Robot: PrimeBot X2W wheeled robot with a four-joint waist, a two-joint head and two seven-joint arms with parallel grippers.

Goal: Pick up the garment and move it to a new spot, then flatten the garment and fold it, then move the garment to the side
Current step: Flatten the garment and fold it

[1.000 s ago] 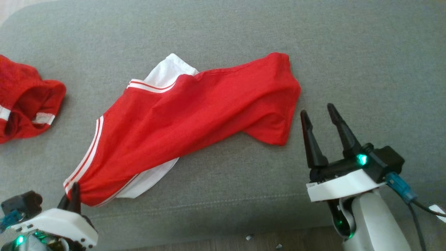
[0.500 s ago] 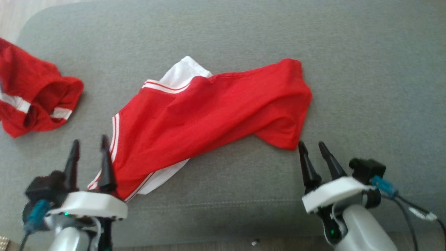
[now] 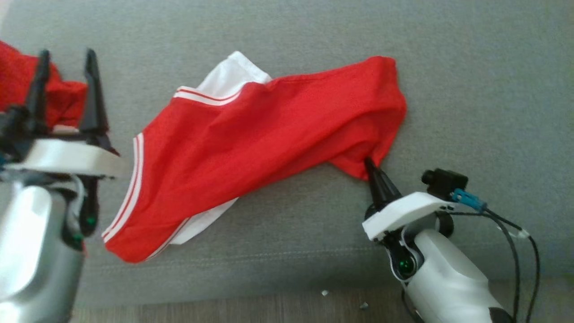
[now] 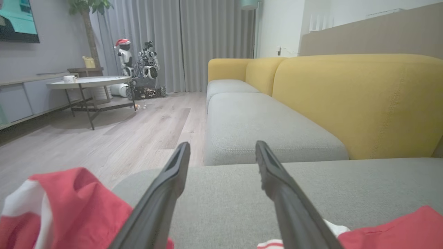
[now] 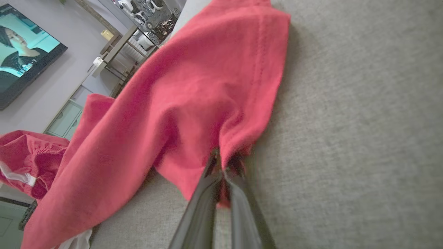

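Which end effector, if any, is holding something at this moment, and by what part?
The right end effector is shut on the red garment, pinching its near right corner. The left end effector is open, holding nothing.

The grey sofa seat carries a red garment with white stripes and white panels, lying rumpled on a slant across its middle. A second red garment lies bunched near the seat's left edge, apart from the first. A stitched seam runs along the near edge, with wooden floor below.
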